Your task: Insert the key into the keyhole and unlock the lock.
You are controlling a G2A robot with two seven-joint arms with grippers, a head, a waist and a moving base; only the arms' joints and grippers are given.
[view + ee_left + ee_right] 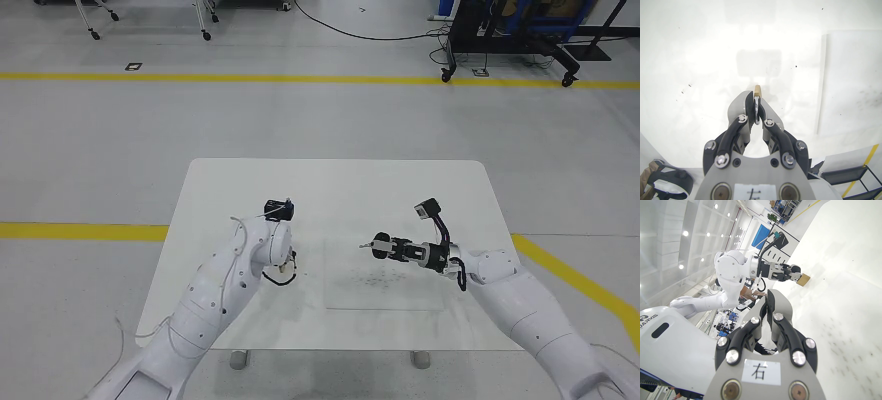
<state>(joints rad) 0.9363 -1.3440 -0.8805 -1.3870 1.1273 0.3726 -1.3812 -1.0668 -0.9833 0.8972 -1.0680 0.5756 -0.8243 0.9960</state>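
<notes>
My left tool pinches the lock by its silver shackle, the brass body low over the bench (touching or not, I cannot tell). At its 3 o'clock, well apart, my right tool is pressed together on the thin key.

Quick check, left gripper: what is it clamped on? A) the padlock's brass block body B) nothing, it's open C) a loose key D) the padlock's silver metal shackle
D: in the left wrist view the left gripper has its black pads closed on the silver metal shackle, and the brass padlock body sticks out free beyond the fingertips.
</notes>
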